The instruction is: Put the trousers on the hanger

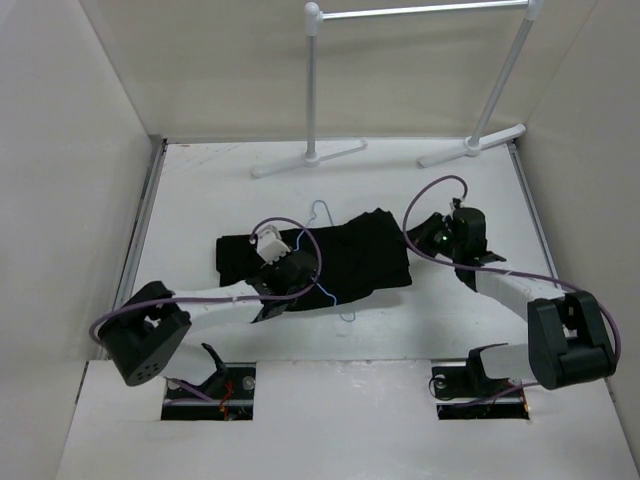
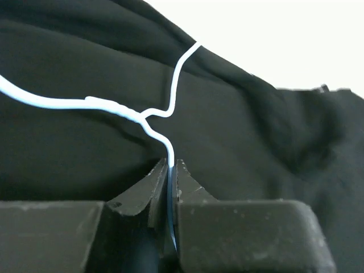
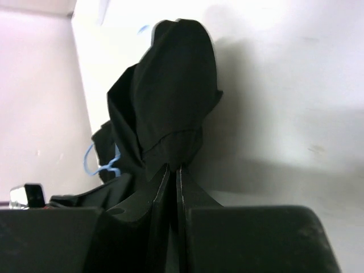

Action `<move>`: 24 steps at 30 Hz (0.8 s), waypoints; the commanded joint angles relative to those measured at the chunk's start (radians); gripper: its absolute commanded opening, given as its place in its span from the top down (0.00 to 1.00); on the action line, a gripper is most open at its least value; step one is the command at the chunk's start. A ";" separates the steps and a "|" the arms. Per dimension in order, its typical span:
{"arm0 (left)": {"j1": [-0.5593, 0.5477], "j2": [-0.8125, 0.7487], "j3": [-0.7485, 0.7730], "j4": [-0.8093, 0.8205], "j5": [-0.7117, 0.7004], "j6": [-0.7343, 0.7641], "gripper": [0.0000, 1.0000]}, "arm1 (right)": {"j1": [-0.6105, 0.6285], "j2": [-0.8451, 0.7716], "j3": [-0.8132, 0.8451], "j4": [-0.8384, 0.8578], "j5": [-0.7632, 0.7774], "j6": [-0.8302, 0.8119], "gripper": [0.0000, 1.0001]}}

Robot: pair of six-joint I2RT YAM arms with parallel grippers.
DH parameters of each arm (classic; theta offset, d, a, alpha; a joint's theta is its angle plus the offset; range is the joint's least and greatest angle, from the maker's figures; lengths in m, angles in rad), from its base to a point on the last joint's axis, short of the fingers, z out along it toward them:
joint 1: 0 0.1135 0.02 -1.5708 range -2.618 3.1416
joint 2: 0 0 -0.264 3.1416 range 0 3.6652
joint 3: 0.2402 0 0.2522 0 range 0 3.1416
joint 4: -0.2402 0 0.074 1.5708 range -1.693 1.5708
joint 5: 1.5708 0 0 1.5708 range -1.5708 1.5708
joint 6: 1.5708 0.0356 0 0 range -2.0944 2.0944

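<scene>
Trousers (image 1: 360, 262) bunched against hanger (image 1: 318, 212), white rack (image 1: 312, 90) standing well beyond

I work in what looks like a robotics lab test cell. A white table (image 1: 200, 190) is boxed in by plain white panel walls (image 1: 60, 150). My two black arms (image 1: 205, 300) are bolted at its near edge and trail purple cables (image 1: 430, 190), with a white rack (image 1: 313, 90) at the back.

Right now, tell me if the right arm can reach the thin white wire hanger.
Probably not: the right tool is shut on the black fabric trousers; the left tool grips the hanger.
</scene>
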 commanded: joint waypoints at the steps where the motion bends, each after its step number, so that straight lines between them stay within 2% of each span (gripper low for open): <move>1: 0.054 -0.112 -0.052 -0.078 -0.017 0.076 0.99 | -0.059 -0.072 -0.040 -0.008 0.053 -0.004 0.88; 8: 0.058 -0.194 -0.034 -0.126 -0.012 0.249 0.99 | -0.107 -0.066 -0.052 -0.050 0.067 -0.021 0.86; 14: -0.007 -0.143 0.063 -0.103 -0.011 0.291 0.99 | -0.090 0.012 -0.034 -0.055 0.084 -0.041 0.82; 19: -0.064 -0.114 0.141 -0.110 -0.071 0.341 0.99 | -0.084 0.024 -0.031 -0.067 0.112 -0.046 0.78; 24: -0.099 -0.105 0.250 -0.188 -0.158 0.481 0.99 | -0.072 0.028 -0.023 -0.110 0.139 -0.061 0.78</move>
